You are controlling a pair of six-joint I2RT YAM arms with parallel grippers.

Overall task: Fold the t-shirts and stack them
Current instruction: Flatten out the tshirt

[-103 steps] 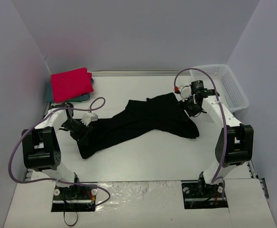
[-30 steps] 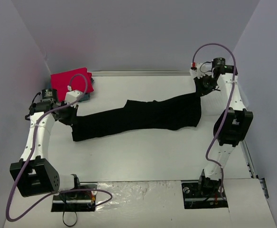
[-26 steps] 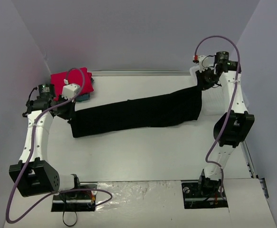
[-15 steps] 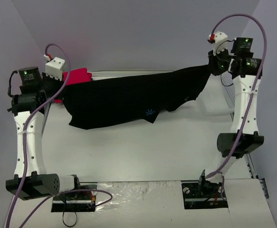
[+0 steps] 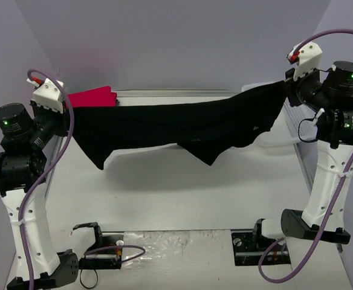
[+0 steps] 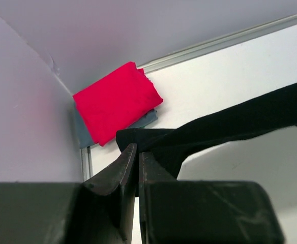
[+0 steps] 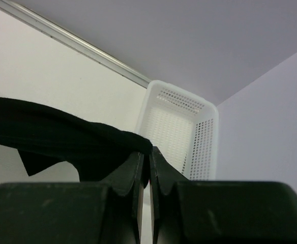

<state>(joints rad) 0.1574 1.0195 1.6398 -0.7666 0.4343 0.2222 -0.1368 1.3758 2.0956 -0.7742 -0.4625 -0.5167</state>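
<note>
The black t-shirt hangs stretched in the air above the table, held by its two top corners, with a point of cloth drooping in the middle. My left gripper is shut on its left corner, and the left wrist view shows cloth pinched at the fingertips of that gripper. My right gripper is shut on the right corner; in the right wrist view this gripper pinches the black cloth. The folded red-pink shirt lies on the teal-blue one in the back left corner.
A white mesh basket stands at the back right, partly hidden behind the black shirt and the right arm in the top view. Walls close in the table on the left, back and right. Both arms stand tall at the table's sides.
Both arms have risen high and drawn apart, lifting the black t-shirt off the table and spreading it out in the air. Both grips have held.
</note>
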